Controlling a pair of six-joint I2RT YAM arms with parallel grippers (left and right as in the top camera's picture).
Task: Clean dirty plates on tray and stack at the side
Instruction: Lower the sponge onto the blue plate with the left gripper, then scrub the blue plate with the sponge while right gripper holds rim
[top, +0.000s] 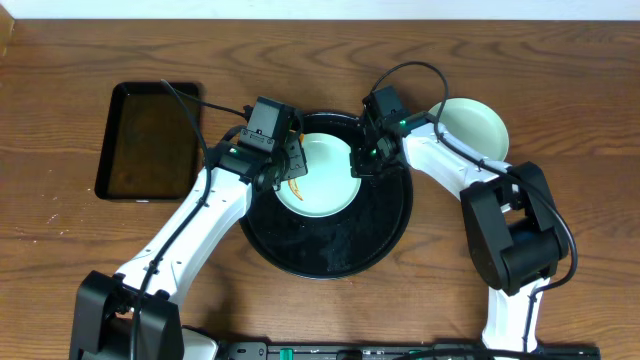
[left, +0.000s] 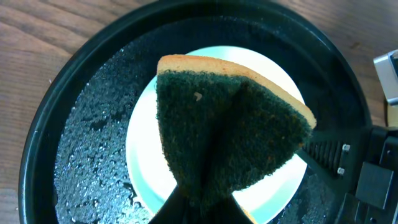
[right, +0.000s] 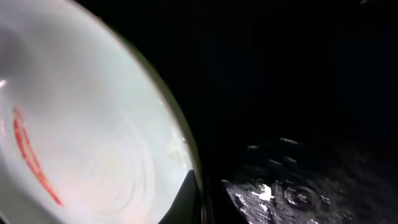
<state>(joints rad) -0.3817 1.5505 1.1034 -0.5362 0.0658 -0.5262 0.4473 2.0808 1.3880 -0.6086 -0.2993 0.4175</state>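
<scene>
From overhead, we see the mint plate (top: 322, 182) lying in the upper half of the round black tray (top: 330, 262). A second plate (top: 472, 126) sits on the table to the right, and a rectangular tray (top: 150, 140) lies well off to the left. The left gripper (top: 290, 172) hangs over the mint plate's left edge, and the right gripper (top: 362, 165) is at its right rim. In the left wrist view, the jaws are clamped on a sponge (left: 230, 130), green scouring face away from the plate; we cannot tell whether it touches. In the right wrist view, one finger (right: 186, 196) sits at the rim, with the jaws pinched together on it as far as we can judge. An orange-red smear (right: 28, 155) marks the plate's face. We judge the sponge should press flat onto that smear and rub in short strokes while the right side pins the rim, since the wet tray invites skidding.
</scene>
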